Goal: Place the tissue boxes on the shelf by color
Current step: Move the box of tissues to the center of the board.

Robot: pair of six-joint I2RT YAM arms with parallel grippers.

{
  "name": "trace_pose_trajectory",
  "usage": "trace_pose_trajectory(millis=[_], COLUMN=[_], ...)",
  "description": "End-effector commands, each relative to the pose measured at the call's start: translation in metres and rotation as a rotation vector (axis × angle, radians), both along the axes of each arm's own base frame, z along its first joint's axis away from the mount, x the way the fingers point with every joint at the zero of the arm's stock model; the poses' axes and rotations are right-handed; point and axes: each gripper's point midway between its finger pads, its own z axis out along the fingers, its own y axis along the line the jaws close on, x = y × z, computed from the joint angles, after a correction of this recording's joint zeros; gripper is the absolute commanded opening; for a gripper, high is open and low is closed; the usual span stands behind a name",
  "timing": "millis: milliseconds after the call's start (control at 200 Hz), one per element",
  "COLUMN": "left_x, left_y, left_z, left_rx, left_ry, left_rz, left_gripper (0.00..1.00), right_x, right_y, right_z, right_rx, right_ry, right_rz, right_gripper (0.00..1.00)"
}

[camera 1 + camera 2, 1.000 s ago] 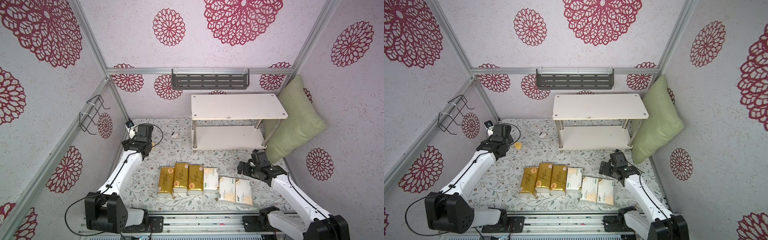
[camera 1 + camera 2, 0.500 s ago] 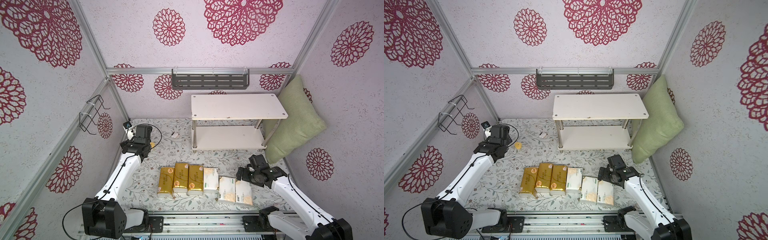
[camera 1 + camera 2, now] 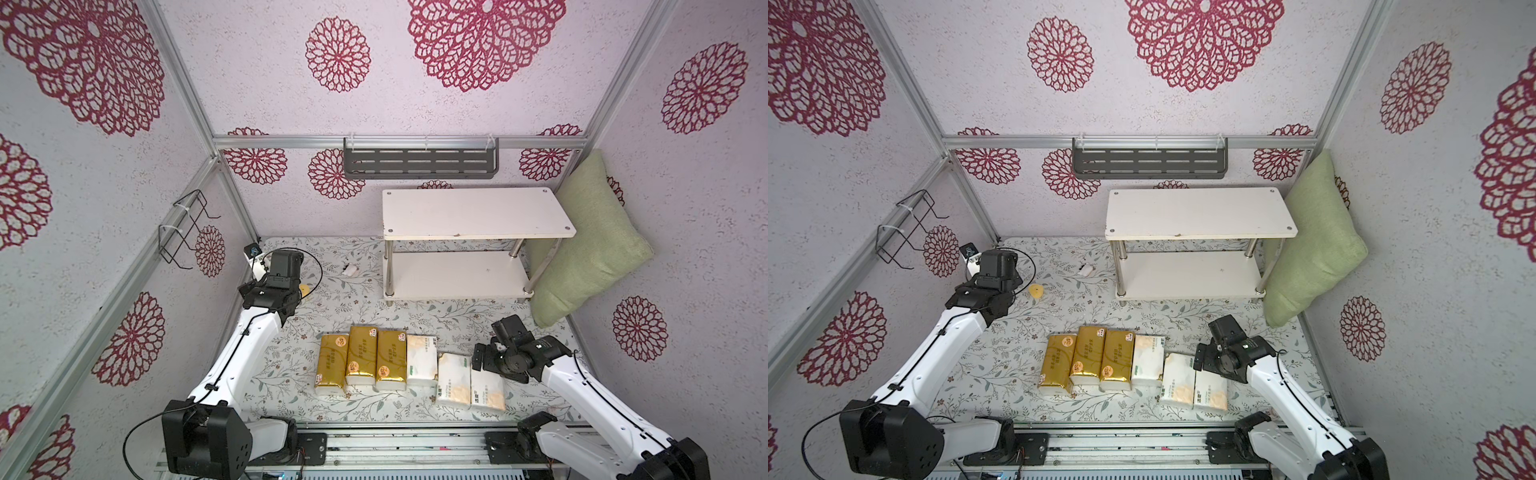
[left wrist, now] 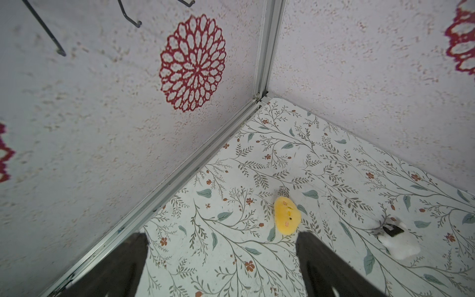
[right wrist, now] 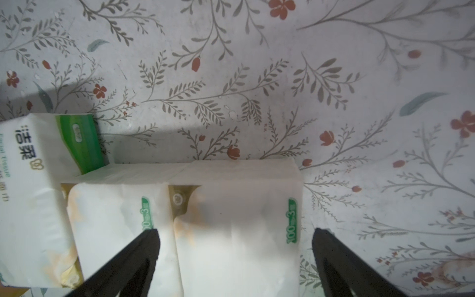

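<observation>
Six tissue boxes lie in a row on the floral floor in both top views. Three are gold, and to their right lie three white ones. My right gripper hangs open low over the rightmost white pack. One finger is over the seam with the neighbouring pack; the other is over bare floor. My left gripper is open and empty near the back-left corner. The white two-tier shelf stands bare at the back.
A green pillow leans against the shelf's right end. A grey slotted rack hangs on the back wall and a black wire rack on the left wall. A small yellow toy and a white scrap lie near the left gripper.
My right arm has come forward and down over the rightmost white pack, jaws staying wide. The left arm has barely shifted.
</observation>
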Motion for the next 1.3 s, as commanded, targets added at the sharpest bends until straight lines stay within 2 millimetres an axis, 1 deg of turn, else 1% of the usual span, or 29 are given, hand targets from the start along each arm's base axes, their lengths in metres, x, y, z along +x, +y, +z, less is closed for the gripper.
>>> trace_pose_trajectory(millis=[0, 305, 540, 670, 851, 1036, 1151, 1296], left_x=[-0.003, -0.004, -0.006, -0.007, -0.007, -0.004, -0.004, -0.004], left_y=[0.001, 0.004, 0.006, 0.007, 0.006, 0.003, 0.002, 0.002], left_z=[0.008, 0.009, 0.008, 0.010, 0.010, 0.015, 0.018, 0.020], left_rx=[0.010, 0.014, 0.012, 0.008, -0.010, -0.036, -0.035, -0.035], left_ry=[-0.027, -0.029, -0.025, -0.034, -0.044, -0.061, -0.061, -0.062], left_rz=[0.006, 0.009, 0.013, 0.013, 0.008, -0.012, -0.019, -0.022], left_gripper=[0.97, 0.98, 0.97, 0.97, 0.97, 0.97, 0.97, 0.97], right_x=[-0.008, -0.016, -0.013, -0.012, -0.006, 0.008, 0.018, 0.040], right_y=[-0.006, -0.002, 0.007, 0.005, 0.003, 0.008, 0.011, 0.005], right_z=[-0.004, -0.016, -0.026, -0.029, -0.031, -0.025, -0.023, -0.011], right_rx=[-0.039, -0.037, -0.019, -0.039, -0.059, -0.041, -0.054, -0.109], right_ry=[0.025, 0.054, 0.058, 0.057, 0.038, -0.013, -0.031, -0.076], right_rz=[-0.017, -0.021, -0.015, -0.013, -0.013, -0.028, -0.017, 0.004], right_gripper=[0.99, 0.99, 0.99, 0.99, 0.95, 0.90, 0.90, 0.90])
